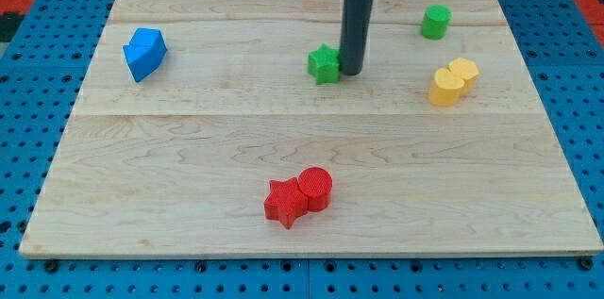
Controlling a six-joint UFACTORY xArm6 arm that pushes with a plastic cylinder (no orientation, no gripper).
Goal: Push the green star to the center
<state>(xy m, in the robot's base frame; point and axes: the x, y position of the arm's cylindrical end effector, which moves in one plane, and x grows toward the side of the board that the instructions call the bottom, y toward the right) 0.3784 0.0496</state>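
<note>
The green star (324, 63) lies on the wooden board (189, 148), above the board's middle. My tip (350, 73) stands just to the star's right, touching or almost touching it. The dark rod rises from there to the view's top edge.
A green cylinder (435, 22) sits at the top right. Two yellow blocks (453, 81) touch each other at the right. Two blue blocks touch each other at the top left. A red star (285, 203) and a red cylinder (315, 188) touch near the bottom middle.
</note>
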